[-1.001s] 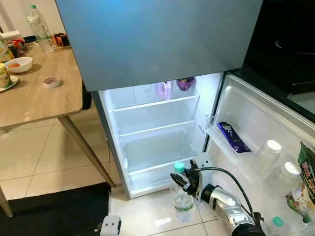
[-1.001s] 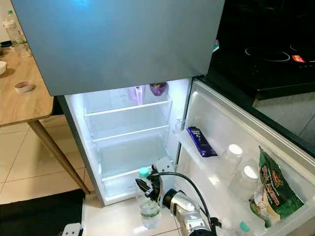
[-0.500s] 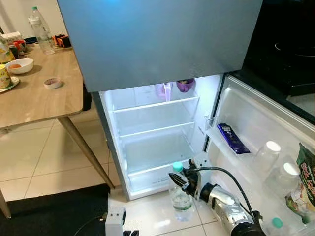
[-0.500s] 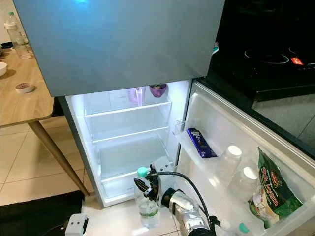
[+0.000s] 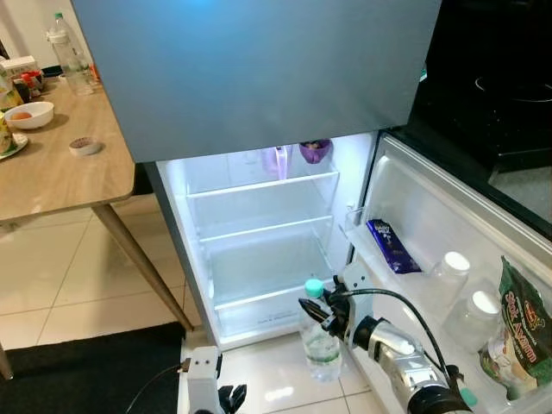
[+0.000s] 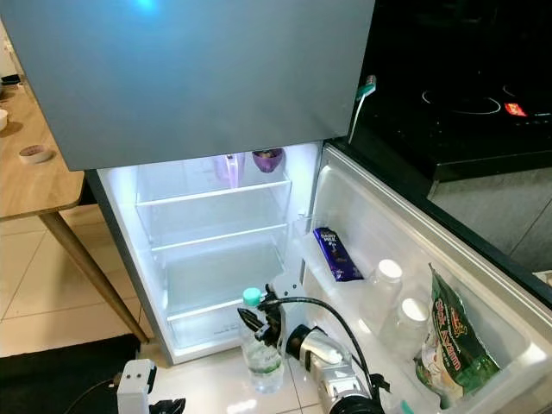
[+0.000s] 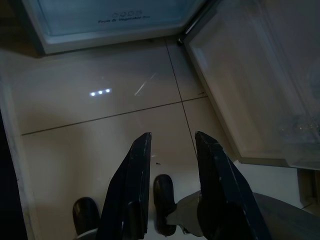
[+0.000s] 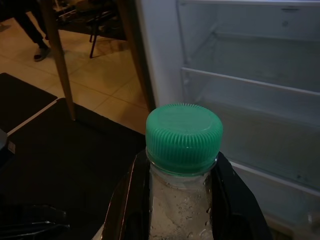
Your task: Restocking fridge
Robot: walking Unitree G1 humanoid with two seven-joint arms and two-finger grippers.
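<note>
Your right claw (image 5: pixel 316 311) is clenched on the neck of the bottle (image 5: pixel 320 343) just before the open fridge (image 5: pixel 259 233); it's wet, slippery and bottom-heavy, so hold under the cap (image 8: pixel 184 136), while the left claw (image 7: pixel 172 185) hangs released.

Glossy cream floor tiles (image 5: pixel 52 276), black mat (image 5: pixel 78 371), wooden table (image 5: pixel 60 172) at left, black countertop (image 5: pixel 492 103) at right
</note>
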